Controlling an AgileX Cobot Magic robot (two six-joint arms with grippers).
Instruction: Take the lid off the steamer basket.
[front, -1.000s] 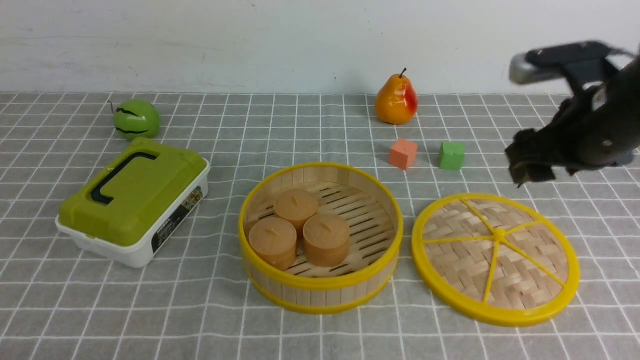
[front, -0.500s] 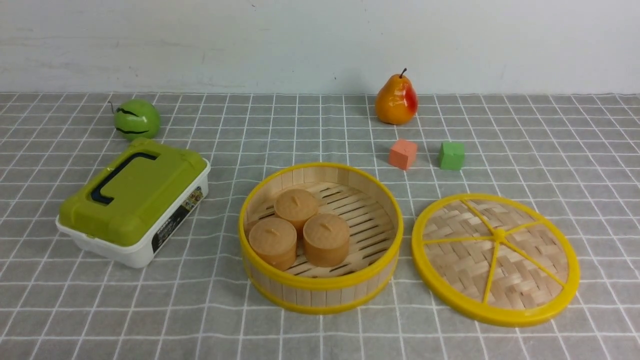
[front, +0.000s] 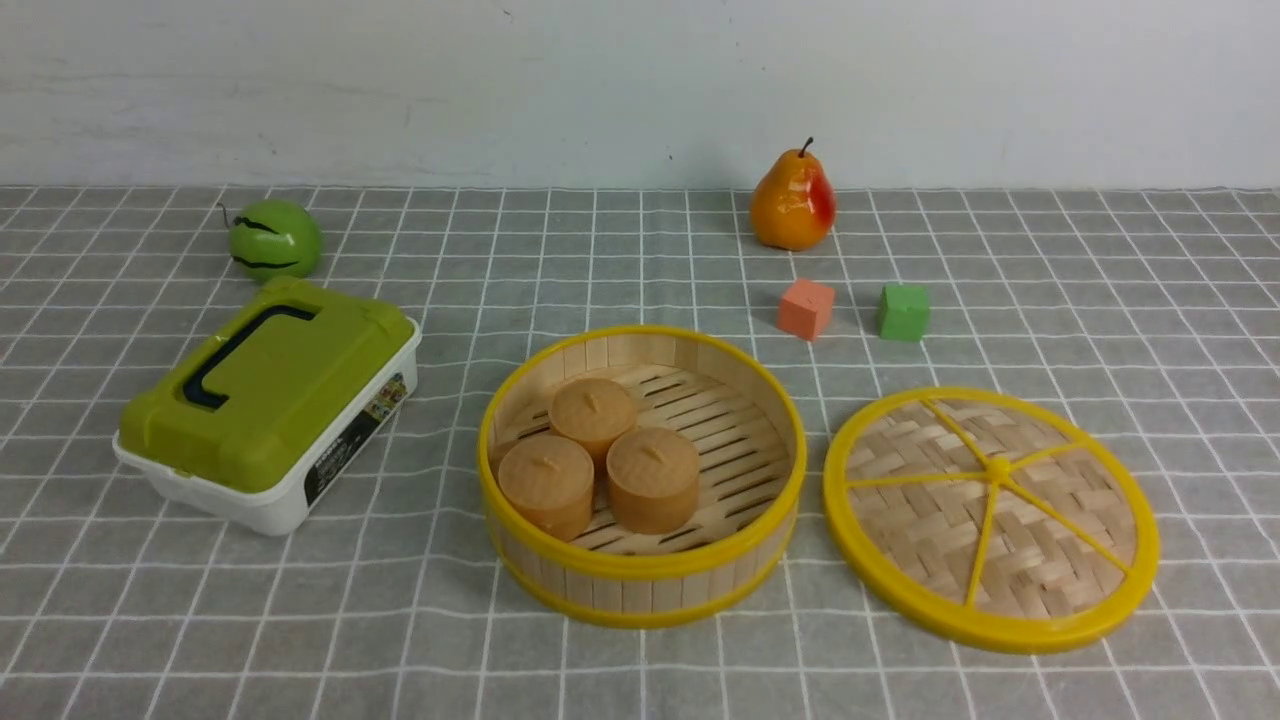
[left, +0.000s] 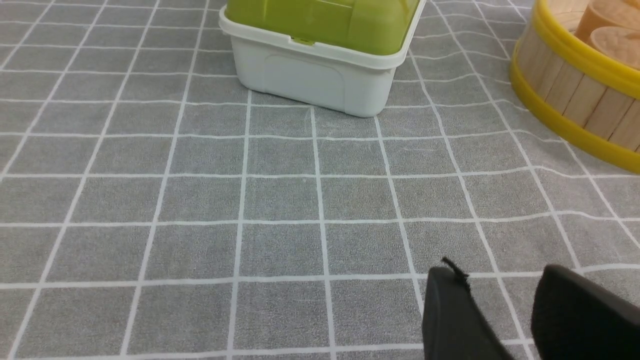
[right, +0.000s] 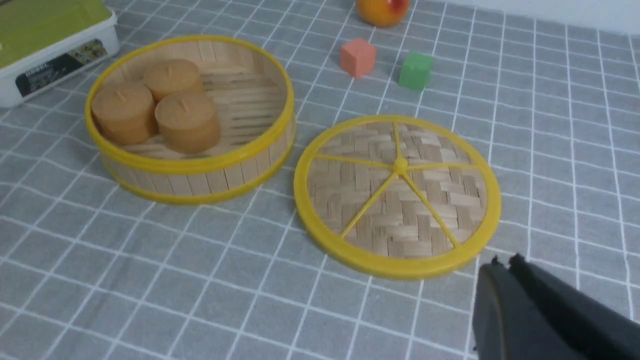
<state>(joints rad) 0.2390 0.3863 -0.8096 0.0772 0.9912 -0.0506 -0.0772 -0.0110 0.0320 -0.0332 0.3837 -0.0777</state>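
Right tool (right: 505, 262) has withdrawn from the front view and closed empty, left tool (left: 500, 272) gapes, and lid (front: 1040, 540) lies on the bench (front: 640, 250) beside the basket (front: 640, 590), so the task looks done.

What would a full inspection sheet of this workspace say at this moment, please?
Surface: grey tablecloth with a white grid, lying flat.
Job's things: lid off, flat on the cloth to the right of the steamer basket; the basket is open with three tan cylinders inside.
Clutter: closed green-topped box, green round fruit, pear, red cube, green cube.
Grippers: left gripper has its jaws apart and empty, over bare cloth; right gripper has its jaws shut and empty, clear of the lid.
Cables: nothing seen.
Surroundings: plain pale wall behind.
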